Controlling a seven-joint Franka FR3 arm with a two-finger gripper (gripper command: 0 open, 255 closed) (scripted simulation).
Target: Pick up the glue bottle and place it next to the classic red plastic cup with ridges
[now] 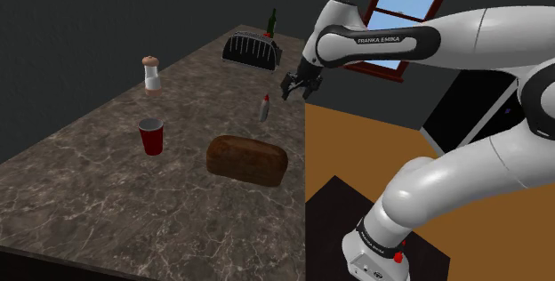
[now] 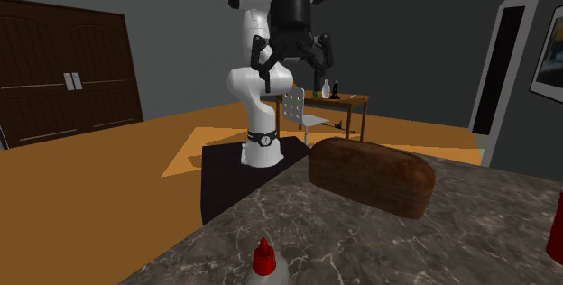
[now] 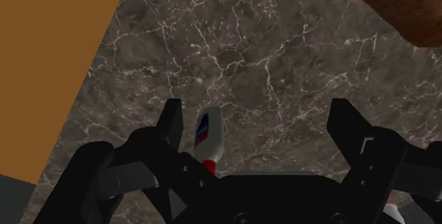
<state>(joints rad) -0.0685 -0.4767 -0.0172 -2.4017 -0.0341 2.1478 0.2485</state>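
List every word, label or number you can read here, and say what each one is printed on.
"FRANKA EMIKA": on the dark band of the arm.
Glue bottle: blue and red label, too blurred to read.
Base ring of the arm: small white print, too small to read.

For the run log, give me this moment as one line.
phase: pre-grasp | gripper: open, above glue bottle, no contact | glue bottle: upright on counter | red cup: apart from glue bottle
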